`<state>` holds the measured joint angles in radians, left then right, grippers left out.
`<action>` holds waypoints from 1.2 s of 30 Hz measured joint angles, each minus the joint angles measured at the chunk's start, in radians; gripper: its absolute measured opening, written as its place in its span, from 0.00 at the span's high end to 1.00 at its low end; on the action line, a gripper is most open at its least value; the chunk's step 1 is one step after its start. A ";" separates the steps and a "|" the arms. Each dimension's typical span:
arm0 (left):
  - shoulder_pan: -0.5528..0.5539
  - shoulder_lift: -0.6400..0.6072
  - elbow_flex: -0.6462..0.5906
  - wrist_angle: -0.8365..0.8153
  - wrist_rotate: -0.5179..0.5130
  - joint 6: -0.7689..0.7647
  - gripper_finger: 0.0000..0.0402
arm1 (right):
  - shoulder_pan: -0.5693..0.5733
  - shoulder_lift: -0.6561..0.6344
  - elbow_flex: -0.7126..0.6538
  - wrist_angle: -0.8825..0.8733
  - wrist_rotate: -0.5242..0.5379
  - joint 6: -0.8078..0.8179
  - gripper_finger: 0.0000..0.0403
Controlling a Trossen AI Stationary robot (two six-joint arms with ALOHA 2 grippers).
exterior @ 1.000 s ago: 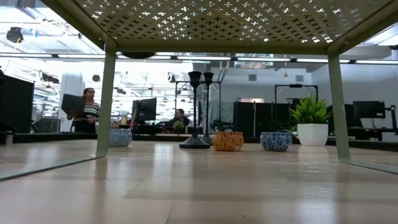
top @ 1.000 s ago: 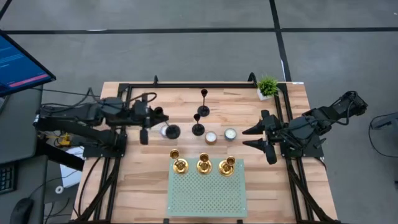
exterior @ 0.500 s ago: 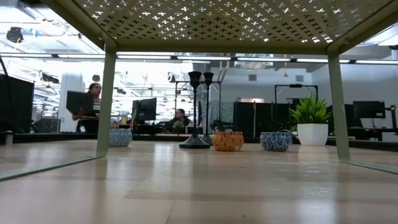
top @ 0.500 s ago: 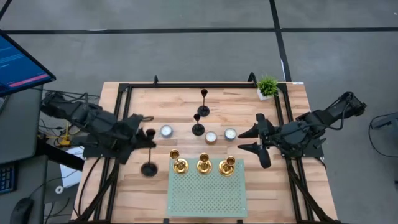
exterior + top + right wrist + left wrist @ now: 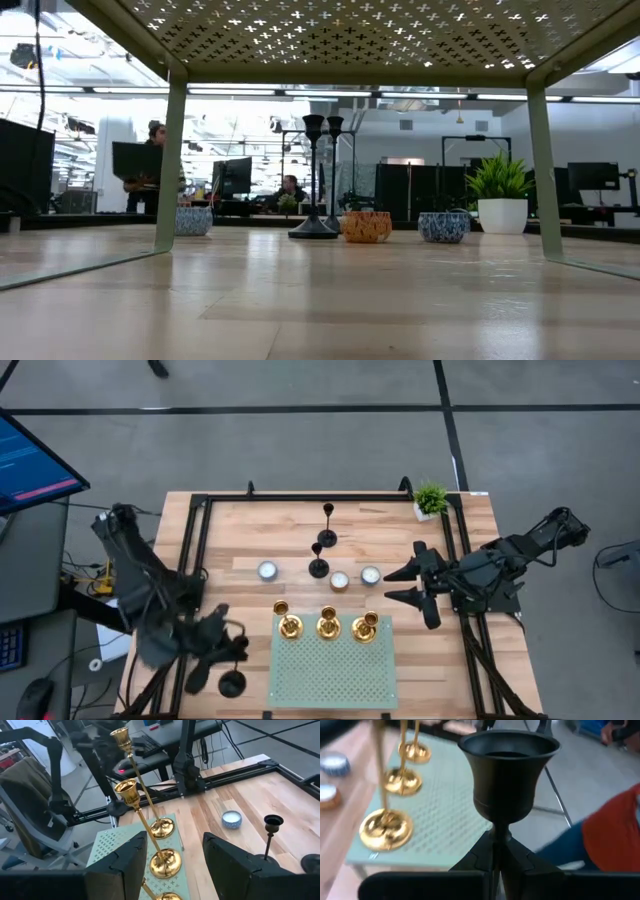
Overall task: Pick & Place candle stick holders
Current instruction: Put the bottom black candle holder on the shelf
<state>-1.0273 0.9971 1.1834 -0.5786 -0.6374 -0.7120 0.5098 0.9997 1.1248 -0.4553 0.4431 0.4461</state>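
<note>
**A:** Left gripper point(image 5: 222, 656) — position?

**B:** Near the front left corner of the table point(image 5: 230, 555), just left of the green perforated stand point(image 5: 333, 668). It is clamped on the stem of a black candle holder point(image 5: 233, 678). In the left wrist view the fingers point(image 5: 517, 857) meet tight around the stem under the cup of that holder point(image 5: 506, 772).

**A:** Holder upright?

**B:** Roughly, going by the wrist view. From above its round base shows beside the stand's left edge. Cannot tell whether the base touches the wood.

**A:** Other holders?

**B:** Three gold holders point(image 5: 327, 625) stand in a row along the back edge of the stand. Two more black holders point(image 5: 327, 536) stand near the middle of the table, one behind the other, apart from the stand. In the low view they point(image 5: 314, 226) rise side by side beyond the stand's legs.

**A:** Right gripper point(image 5: 401, 583)?

**B:** Hovers over the right side of the table, fingers spread wide, nothing between them, pointed toward the centre. Its wrist view looks along the gold row point(image 5: 164, 861).

**A:** Anything else on the table?

**B:** Three small bowls point(image 5: 340, 580) in a loose line between the black pair and the gold row; a potted plant point(image 5: 430, 499) at the back right corner.
</note>
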 joint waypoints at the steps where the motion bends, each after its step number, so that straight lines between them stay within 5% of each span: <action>1: -0.032 0.023 0.010 0.022 -0.053 0.000 0.97 | 0.000 0.000 0.000 0.000 0.000 0.000 0.54; 10: -0.234 0.149 0.174 0.061 -0.441 0.070 0.97 | 0.000 0.000 0.000 -0.001 0.000 -0.001 0.54; 15: -0.231 0.178 0.214 0.244 -0.630 0.415 0.97 | 0.000 0.000 0.000 -0.001 0.000 -0.008 0.54; 22: -0.107 0.254 0.214 0.439 -0.634 0.683 0.97 | 0.000 0.000 0.000 -0.002 -0.024 -0.010 0.54; 36: 0.002 0.330 0.213 0.445 -0.595 0.581 0.97 | 0.000 0.000 0.000 -0.004 -0.053 -0.010 0.54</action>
<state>-1.0249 1.3268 1.3960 -0.1340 -1.2324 -0.1314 0.5098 0.9993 1.1248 -0.4595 0.3897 0.4358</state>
